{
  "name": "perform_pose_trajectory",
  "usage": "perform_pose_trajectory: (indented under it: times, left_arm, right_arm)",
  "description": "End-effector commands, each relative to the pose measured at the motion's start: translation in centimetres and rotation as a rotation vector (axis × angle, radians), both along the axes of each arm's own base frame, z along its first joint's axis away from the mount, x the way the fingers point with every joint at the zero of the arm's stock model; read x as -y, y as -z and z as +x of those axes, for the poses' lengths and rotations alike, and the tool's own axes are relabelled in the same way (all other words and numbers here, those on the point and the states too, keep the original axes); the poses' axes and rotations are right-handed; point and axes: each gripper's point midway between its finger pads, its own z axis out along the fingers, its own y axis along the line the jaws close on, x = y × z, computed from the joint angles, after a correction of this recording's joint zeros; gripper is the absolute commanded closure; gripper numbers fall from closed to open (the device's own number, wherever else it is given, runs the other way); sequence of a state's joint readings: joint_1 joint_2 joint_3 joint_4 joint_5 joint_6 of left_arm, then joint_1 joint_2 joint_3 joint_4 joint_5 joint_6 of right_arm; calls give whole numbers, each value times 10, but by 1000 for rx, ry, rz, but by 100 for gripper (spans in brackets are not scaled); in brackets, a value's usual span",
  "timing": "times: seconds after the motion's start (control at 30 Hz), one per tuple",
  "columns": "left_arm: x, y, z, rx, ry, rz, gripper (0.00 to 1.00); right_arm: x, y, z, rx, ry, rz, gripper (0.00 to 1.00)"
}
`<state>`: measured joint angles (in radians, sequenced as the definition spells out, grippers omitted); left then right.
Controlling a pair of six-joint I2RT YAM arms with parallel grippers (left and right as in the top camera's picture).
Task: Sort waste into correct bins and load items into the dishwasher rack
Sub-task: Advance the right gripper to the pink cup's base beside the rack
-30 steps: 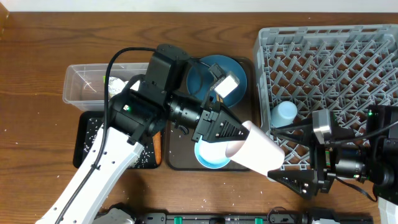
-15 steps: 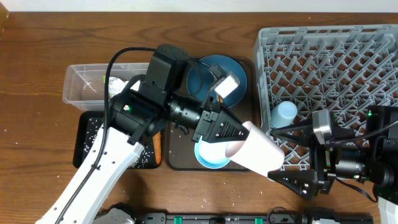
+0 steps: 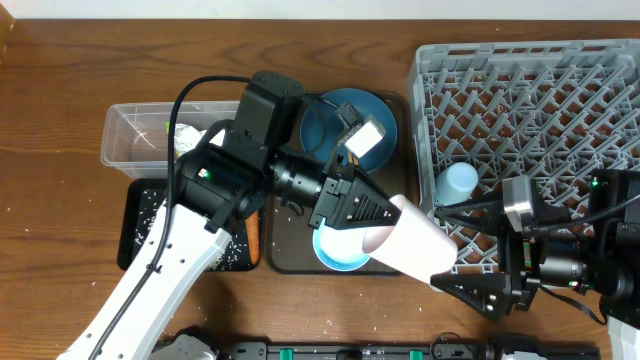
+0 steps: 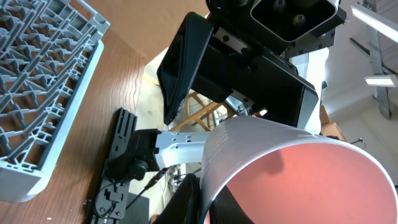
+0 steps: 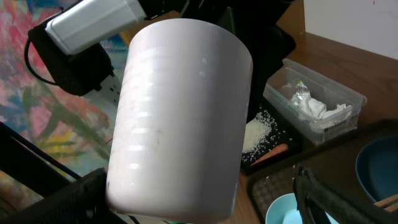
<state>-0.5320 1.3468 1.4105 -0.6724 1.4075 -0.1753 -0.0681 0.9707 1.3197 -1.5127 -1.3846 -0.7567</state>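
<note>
Left end effector grips pink cup (near rack edge).

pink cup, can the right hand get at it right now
Probably yes: the left hand holds the pink cup out into the wide-open right hand, with nothing in between.

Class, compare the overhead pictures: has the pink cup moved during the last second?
No. The pink cup keeps the same place beside the grey rack's near-left corner, still overlapping the light blue bowl.
</note>
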Motion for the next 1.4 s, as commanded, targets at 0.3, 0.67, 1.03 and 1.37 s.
perform_pose_trajectory:
  times: [0.3,0.67,1.03,1.37]
  left_arm:
    - [0,-4,-3,23,22,-24,91]
    - [0,-4,-3,23,22,-25,91]
    - [0,-4,-3,23,22,-25,91]
    - [1,-1,1,32,1,-10,91]
  right_arm:
    - [1,-5,8,22,-4,26,7]
    - [-7,-6,5,-11,-69,55,9]
    - [-17,-6,-6,19,-149,54,10]
    - [-18,-6,-3,17,-151,58,11]
